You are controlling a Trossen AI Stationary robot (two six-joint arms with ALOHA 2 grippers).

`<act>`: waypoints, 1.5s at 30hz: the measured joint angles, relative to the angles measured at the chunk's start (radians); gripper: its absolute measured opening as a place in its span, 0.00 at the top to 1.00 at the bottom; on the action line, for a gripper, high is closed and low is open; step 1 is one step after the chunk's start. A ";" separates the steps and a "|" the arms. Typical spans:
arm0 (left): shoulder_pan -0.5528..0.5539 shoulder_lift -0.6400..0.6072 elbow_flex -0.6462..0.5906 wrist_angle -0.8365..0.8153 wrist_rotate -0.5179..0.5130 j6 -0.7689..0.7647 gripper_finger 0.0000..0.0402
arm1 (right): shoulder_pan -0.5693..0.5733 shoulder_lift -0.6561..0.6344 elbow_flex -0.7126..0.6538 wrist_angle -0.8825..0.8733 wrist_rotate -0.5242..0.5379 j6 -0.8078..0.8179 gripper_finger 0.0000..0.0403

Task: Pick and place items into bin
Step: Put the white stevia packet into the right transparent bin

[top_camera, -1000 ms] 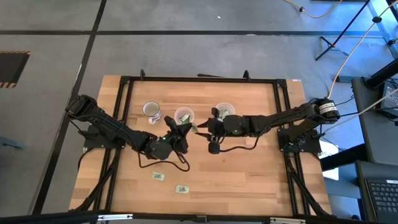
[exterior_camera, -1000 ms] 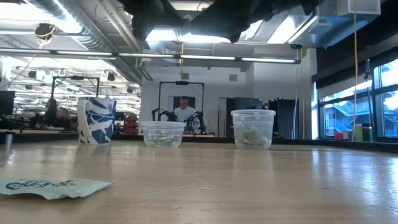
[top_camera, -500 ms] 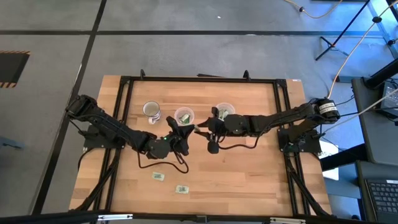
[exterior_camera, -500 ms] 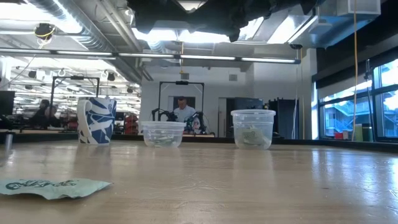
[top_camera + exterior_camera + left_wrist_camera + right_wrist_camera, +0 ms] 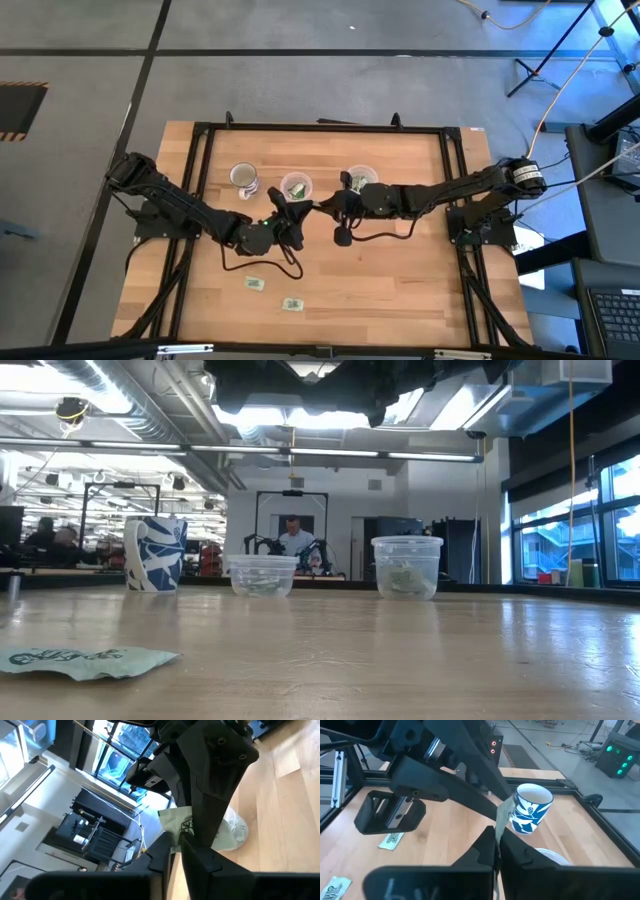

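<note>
One packet (image 5: 503,813) pinched in my right end effector (image 5: 496,836); I'd ease the left end effector (image 5: 175,845), barely parted, clear before swinging to the cup (image 5: 296,186).

Mug (image 5: 243,178), two clear cups (image 5: 295,186) crowd back row — front table (image 5: 400,290) open, two packets (image 5: 256,283) only.

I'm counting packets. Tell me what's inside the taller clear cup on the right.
The clear cup holds pale-green packets, bunched near the bottom. Their number cannot be told; they overlap behind its cloudy wall.
</note>
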 joint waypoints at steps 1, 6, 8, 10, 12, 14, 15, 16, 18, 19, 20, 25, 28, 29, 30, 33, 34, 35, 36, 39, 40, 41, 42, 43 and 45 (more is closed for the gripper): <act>0.000 0.000 0.000 0.000 -0.001 0.000 0.88 | 0.000 0.000 0.000 0.000 0.000 0.007 0.97; -0.002 0.000 0.000 0.000 -0.022 0.000 0.80 | 0.000 0.000 0.000 -0.004 -0.001 0.001 0.98; -0.009 0.000 0.000 0.000 -0.068 0.000 0.77 | 0.000 0.000 0.000 -0.011 0.000 -0.007 0.99; -0.020 0.000 0.000 0.000 -0.149 0.001 0.74 | 0.000 -0.003 0.000 -0.029 -0.001 -0.009 0.99; -0.038 0.000 0.000 0.000 -0.223 0.001 0.71 | 0.000 -0.012 0.000 -0.057 -0.002 -0.009 0.98; -0.062 0.000 0.000 -0.007 -0.261 -0.002 0.69 | -0.005 -0.035 0.000 -0.114 0.002 -0.007 0.98; -0.073 0.000 0.000 -0.007 -0.262 -0.005 0.69 | -0.010 -0.047 0.000 -0.142 0.002 -0.002 0.99; -0.087 0.000 0.000 -0.007 -0.261 -0.018 0.68 | -0.017 -0.060 0.000 -0.181 0.003 0.008 0.99; -0.110 0.000 0.000 -0.007 -0.241 -0.059 0.68 | -0.038 -0.090 0.000 -0.273 0.006 0.035 0.99; -0.121 0.000 0.000 -0.013 -0.228 -0.093 0.68 | -0.048 -0.106 0.000 -0.317 0.007 0.049 0.99; -0.132 0.000 0.000 -0.023 -0.210 -0.126 0.68 | -0.061 -0.122 0.000 -0.363 0.008 0.065 0.99; -0.161 -0.026 0.000 -0.188 0.055 -0.367 0.71 | -0.135 -0.182 0.000 -0.558 0.008 0.138 0.99; -0.154 -0.056 0.000 -0.322 0.286 -0.568 0.73 | -0.180 -0.190 0.000 -0.646 0.008 0.178 0.99; -0.149 -0.064 0.000 -0.361 0.351 -0.628 0.74 | -0.195 -0.189 0.000 -0.676 0.008 0.181 0.99; -0.145 -0.071 0.000 -0.398 0.411 -0.681 0.74 | -0.207 -0.184 0.000 -0.699 0.008 0.180 0.99; -0.135 -0.085 0.000 -0.500 0.578 -0.818 0.76 | -0.247 -0.157 0.000 -0.748 0.007 0.177 0.99; -0.130 -0.086 0.000 -0.525 0.628 -0.859 0.76 | -0.261 -0.148 -0.001 -0.754 0.004 0.177 0.99; -0.127 -0.087 0.000 -0.554 0.680 -0.905 0.76 | -0.274 -0.140 -0.001 -0.750 0.004 0.173 0.99; -0.123 -0.087 0.000 -0.582 0.729 -0.953 0.76 | -0.286 -0.130 -0.001 -0.748 0.005 0.170 0.99; -0.113 -0.087 0.000 -0.660 0.879 -1.081 0.75 | -0.316 -0.107 -0.001 -0.748 0.007 0.153 0.98; -0.111 -0.087 0.000 -0.688 0.924 -1.128 0.75 | -0.325 -0.101 -0.001 -0.748 0.007 0.153 0.98; -0.108 -0.087 0.000 -0.712 0.960 -1.171 0.75 | -0.333 -0.096 -0.001 -0.752 0.006 0.153 0.98; -0.107 -0.087 0.000 -0.735 0.982 -1.205 0.75 | -0.338 -0.091 -0.001 -0.750 0.005 0.153 0.98; -0.107 -0.087 0.000 -0.756 0.998 -1.235 0.76 | -0.343 -0.085 -0.001 -0.746 0.005 0.154 0.98; -0.107 -0.087 0.000 -0.798 1.002 -1.264 0.76 | -0.350 -0.072 -0.001 -0.752 0.005 0.161 0.98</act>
